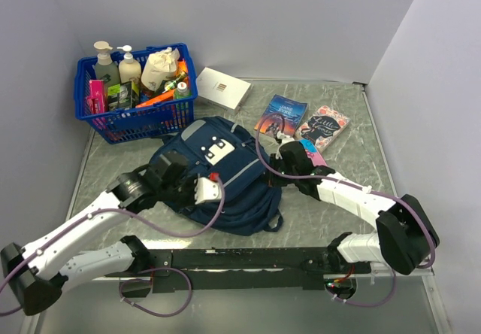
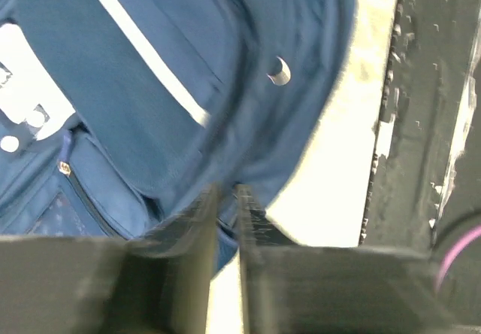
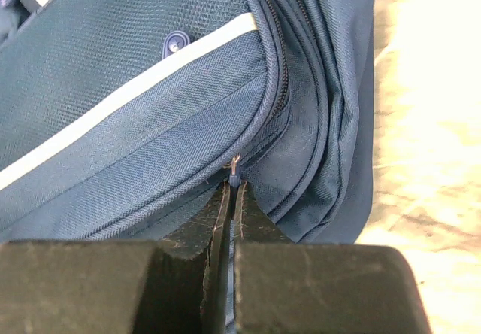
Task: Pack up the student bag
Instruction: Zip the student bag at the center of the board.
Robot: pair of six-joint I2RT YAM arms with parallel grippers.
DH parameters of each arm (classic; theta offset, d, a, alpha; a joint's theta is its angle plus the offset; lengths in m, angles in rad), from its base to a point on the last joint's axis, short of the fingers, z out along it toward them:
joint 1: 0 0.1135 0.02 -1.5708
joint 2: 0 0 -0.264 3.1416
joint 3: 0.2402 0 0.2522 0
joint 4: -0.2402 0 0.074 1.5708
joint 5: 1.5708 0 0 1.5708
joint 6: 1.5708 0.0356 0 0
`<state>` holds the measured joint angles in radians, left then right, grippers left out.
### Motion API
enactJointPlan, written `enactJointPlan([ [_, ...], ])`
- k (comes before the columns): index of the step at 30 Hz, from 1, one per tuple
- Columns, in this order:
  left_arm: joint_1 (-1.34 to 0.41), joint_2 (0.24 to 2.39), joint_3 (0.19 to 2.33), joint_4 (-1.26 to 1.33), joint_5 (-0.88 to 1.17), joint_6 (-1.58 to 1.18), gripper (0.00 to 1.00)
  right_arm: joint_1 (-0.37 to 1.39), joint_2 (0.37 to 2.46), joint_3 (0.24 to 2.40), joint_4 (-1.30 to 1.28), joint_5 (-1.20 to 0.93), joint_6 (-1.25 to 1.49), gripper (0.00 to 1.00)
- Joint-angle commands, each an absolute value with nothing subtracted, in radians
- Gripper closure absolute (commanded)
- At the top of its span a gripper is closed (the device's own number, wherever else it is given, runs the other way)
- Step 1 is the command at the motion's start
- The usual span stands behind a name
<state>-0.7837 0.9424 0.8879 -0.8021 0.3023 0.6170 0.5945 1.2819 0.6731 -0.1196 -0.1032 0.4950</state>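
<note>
Student bag [image 1: 225,180] lay mid-table. Right gripper [image 3: 231,189] was clamped on the zipper pull [image 3: 235,164]; left gripper [image 2: 227,192] was narrow, empty above the bag. Best practice: pull along the zip's track while the left anchors.

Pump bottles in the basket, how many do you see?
2, at the basket's back left: a greenish bottle in the corner, a cream bottle just right of it. More may be hidden.

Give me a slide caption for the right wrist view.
Right gripper shut on the zipper pull of the navy backpack.
</note>
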Motion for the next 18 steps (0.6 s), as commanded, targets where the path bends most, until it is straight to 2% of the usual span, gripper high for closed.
enactJointPlan([
  [1,-0.787,0.904,0.813,-0.844,0.333,0.669,0.64,0.586,1.232,0.66,0.038,-0.095,0.483,1.0],
  [4,-0.787,0.894,0.782,-0.743,0.288,0.56,0.35,0.626,1.181,0.603,0.078,-0.129,0.523,1.0],
  [7,-0.787,0.911,0.833,-0.596,0.293,0.409,0.24,0.673,1.155,0.565,0.098,-0.111,0.56,1.0],
  [12,-0.788,0.994,0.929,-0.396,0.282,0.15,0.25,0.706,1.166,0.526,0.159,-0.109,0.595,1.0],
  [18,-0.856,1.112,0.901,-0.25,0.259,0.051,0.22,0.706,1.17,0.523,0.212,-0.136,0.62,1.0],
])
